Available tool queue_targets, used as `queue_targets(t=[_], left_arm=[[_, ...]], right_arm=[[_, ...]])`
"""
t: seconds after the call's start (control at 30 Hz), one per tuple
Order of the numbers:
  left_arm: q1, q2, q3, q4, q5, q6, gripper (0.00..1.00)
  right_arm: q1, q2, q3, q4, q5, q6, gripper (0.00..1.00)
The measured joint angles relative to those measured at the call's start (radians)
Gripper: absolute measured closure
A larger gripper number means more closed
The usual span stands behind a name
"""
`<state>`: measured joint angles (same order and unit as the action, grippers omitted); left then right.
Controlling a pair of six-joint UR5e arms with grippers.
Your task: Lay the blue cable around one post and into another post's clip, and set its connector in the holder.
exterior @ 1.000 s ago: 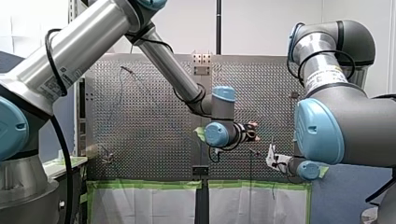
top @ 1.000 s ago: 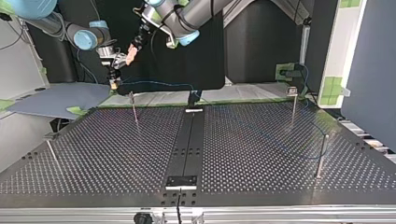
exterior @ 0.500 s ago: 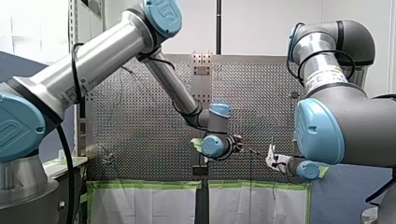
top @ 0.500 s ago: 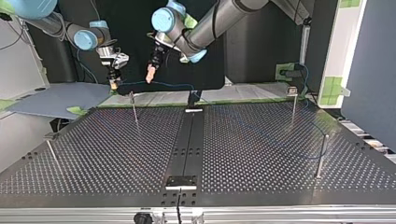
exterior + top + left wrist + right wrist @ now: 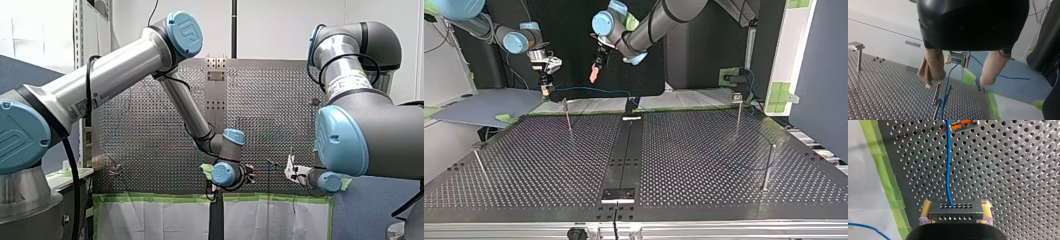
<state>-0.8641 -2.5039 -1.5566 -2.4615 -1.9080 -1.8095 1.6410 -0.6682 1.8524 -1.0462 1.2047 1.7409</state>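
**A:** Big things first: how does it stand?

**B:** The perforated table (image 5: 704, 165) lies under both arms. My left arm (image 5: 659, 20) enters at the top view's right and reaches past the middle. The left gripper (image 5: 960, 77) hangs over the table's far edge, its beige pads spread wide with nothing between them.

**A:** And the other one?

**B:** The right gripper (image 5: 956, 207) pinches the grey connector (image 5: 956, 213) by its two ends between tan pads, just beside the thin post (image 5: 567, 115).

**A:** Where does the blue cable go?

**B:** The blue cable (image 5: 948, 170) leaves the connector's face and runs straight ahead of the right fingers to the orange clip (image 5: 960, 125). Whether it is seated there I cannot tell.

**A:** So what does the next move turn on?

**B:** From the left wrist, the connector sits ahead of the open gap, in line with it but apart. The cable's length drops away from the connector toward the post. I judge that the right arm owns the connector, while the left is nearer the free cable. Which fixture is the holder I cannot tell.
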Motion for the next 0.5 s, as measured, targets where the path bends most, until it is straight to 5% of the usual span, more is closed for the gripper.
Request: queue_targets(t=[0.5], left_arm=[[0.011, -0.001, 0.010, 0.027, -0.058, -0.005, 0.00]], right_arm=[[0.000, -0.002, 0.000, 0.002, 0.001, -0.003, 1.00]])
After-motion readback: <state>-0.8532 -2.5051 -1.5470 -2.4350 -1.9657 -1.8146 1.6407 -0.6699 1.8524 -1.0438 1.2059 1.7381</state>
